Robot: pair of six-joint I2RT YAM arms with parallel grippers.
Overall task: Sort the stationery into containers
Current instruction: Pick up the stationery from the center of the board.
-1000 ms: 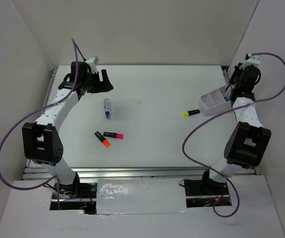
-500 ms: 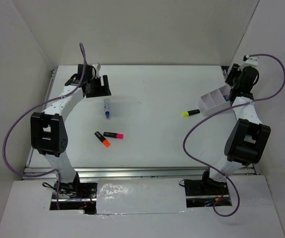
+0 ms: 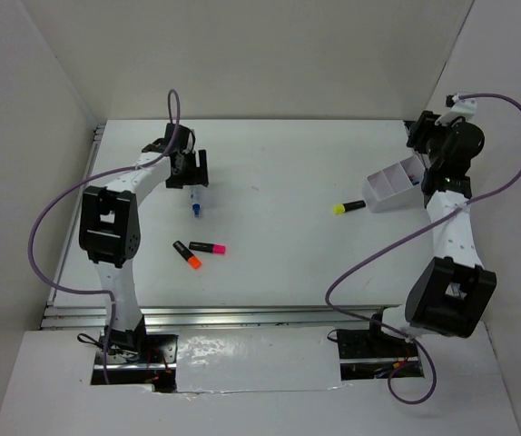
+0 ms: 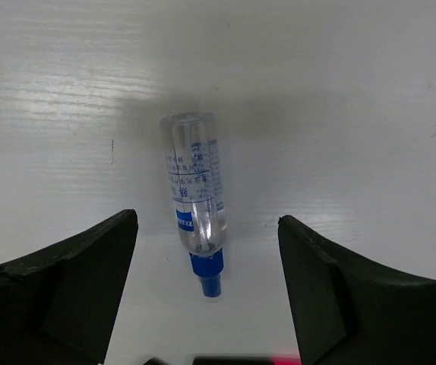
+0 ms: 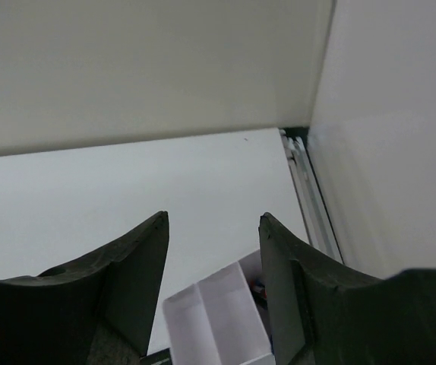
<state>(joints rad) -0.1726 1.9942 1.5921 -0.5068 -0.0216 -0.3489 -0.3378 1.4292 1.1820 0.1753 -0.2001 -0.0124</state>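
Small clear bottle (image 4: 194, 199) with blue cap lies flat under left gripper (image 4: 206, 219); jaws spread.

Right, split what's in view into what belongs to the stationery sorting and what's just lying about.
Belongs to the job:
clear blue-capped bottle
pink highlighter
orange highlighter
yellow highlighter
white divided box, with pens already inside

Just there:
purple cables of the arms
shiny strip on the near ledge
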